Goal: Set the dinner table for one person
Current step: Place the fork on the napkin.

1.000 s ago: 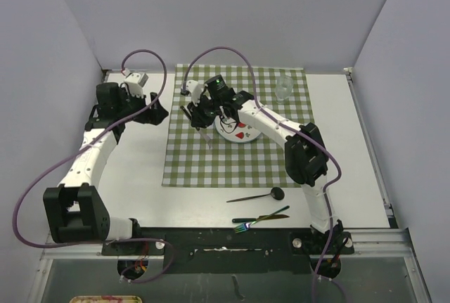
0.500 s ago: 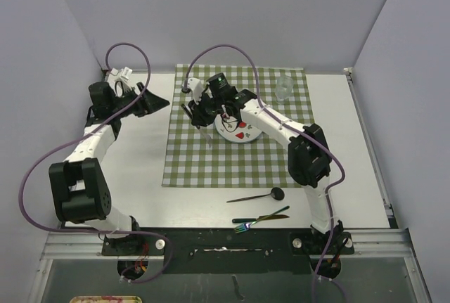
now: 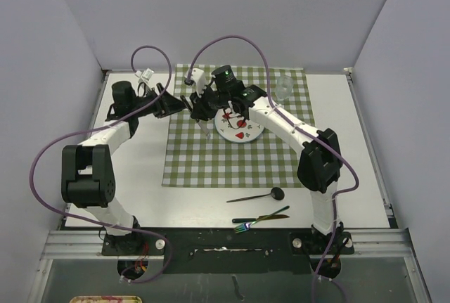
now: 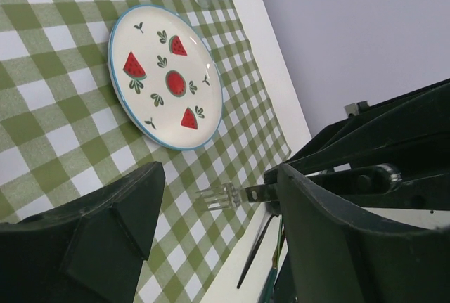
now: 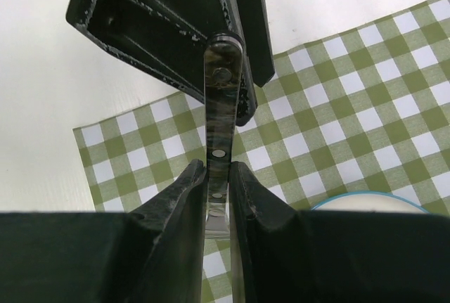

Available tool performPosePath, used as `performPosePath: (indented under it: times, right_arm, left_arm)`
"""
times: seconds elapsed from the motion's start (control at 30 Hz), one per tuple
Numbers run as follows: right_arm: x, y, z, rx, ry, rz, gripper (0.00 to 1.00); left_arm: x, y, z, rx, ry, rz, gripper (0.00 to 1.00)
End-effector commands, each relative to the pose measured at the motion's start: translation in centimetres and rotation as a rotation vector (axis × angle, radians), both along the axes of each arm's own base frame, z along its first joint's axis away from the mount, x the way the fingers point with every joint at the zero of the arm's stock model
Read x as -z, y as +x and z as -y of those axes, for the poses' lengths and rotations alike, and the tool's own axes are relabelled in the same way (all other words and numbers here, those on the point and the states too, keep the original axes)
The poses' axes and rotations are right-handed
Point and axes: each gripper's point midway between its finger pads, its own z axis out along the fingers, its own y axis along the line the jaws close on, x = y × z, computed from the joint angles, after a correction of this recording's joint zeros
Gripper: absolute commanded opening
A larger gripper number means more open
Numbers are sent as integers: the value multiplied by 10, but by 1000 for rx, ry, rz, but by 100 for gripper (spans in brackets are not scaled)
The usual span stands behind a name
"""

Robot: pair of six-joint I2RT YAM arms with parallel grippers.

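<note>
Three pale grey walls (image 3: 232, 15) box in the dinner table (image 3: 133, 169), its white top lying under a green checked cloth (image 3: 211, 162). Our right gripper (image 5: 218, 169) pinches a fork (image 4: 219, 195); our left gripper (image 3: 177, 103) gapes beside it, gripping nothing.

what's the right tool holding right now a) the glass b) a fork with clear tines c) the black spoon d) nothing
b: the right tool is shut on a riveted handle, and the left wrist view shows the clear tines of that fork over the checked cloth; the black spoon lies on the table and the glass stands on the cloth.
</note>
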Motion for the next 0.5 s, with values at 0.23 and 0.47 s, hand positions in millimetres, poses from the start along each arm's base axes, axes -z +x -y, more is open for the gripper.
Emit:
performPosePath:
  times: [0.23, 0.47]
  right_arm:
    - [-19, 2, 1, 2, 38, 39, 0]
    - [-14, 8, 5, 22, 20, 40, 0]
  left_arm:
    - [-64, 12, -9, -17, -17, 205, 64]
    - [-81, 15, -23, -47, -34, 228, 64]
